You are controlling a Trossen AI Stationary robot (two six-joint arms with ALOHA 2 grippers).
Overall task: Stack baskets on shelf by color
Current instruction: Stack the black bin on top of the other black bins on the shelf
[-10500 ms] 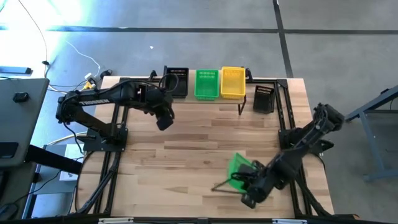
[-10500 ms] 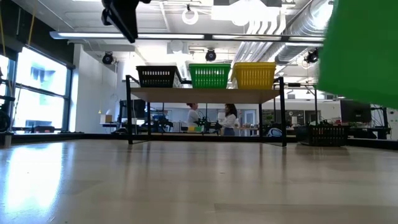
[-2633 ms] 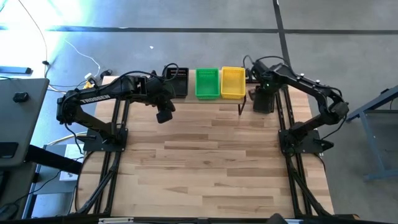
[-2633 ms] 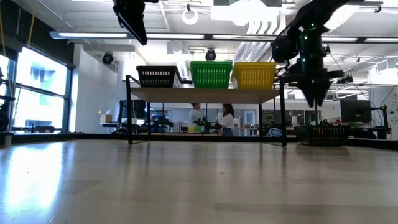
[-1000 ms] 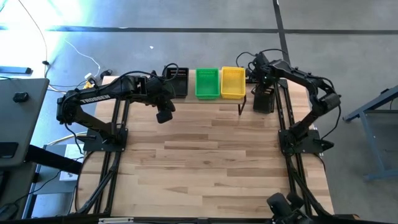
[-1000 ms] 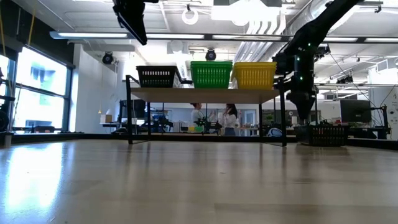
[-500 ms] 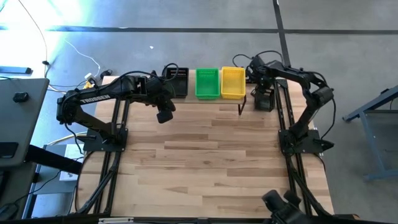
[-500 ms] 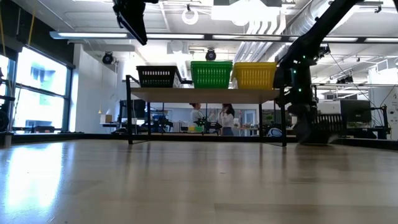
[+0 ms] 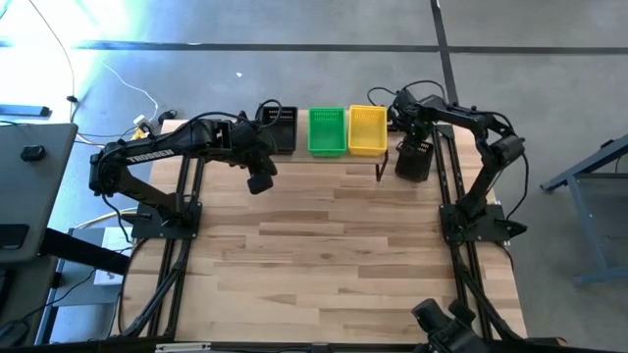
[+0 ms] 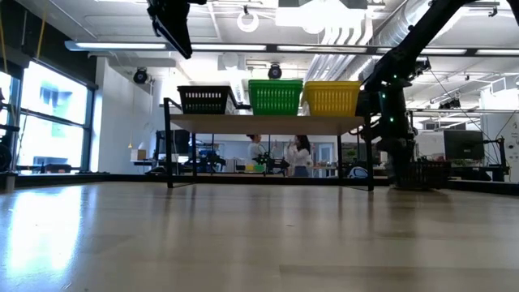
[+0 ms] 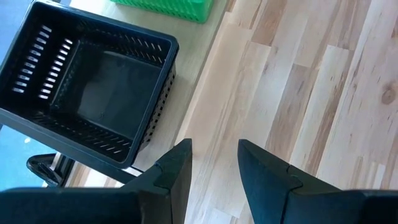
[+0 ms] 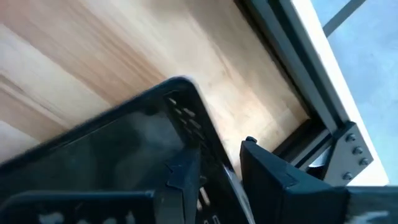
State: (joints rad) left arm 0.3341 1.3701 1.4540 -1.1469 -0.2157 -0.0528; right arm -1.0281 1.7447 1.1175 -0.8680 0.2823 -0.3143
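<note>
Right gripper (image 9: 412, 147) is down at the loose black basket (image 9: 414, 159) that sits on the butcher-block tabletop (image 9: 334, 255), just beside the shelf's right end. In the right wrist view its two dark fingers (image 12: 186, 177) straddle the basket's rim, one inside the wall and one outside, narrowly parted with the perforated plastic wall between them. Whether they press on the wall firmly enough to hold it cannot be told. In the low view the arm comes down beside the shelf (image 10: 268, 123) to the basket resting on the table.

Three baskets sit side by side on the shelf's plank top: a black stack (image 9: 280, 128) at the left, a green stack (image 9: 327, 131) in the middle, and a yellow stack (image 9: 367, 129) at the right.

Left gripper (image 9: 259, 181) hangs above the table in front of the shelf's left end, near the black stack. Its fingers (image 11: 177, 171) stand slightly apart with nothing between them; its wrist view looks down on that black basket and the wood below.

Two people show far back in the room (image 10: 276, 154).
</note>
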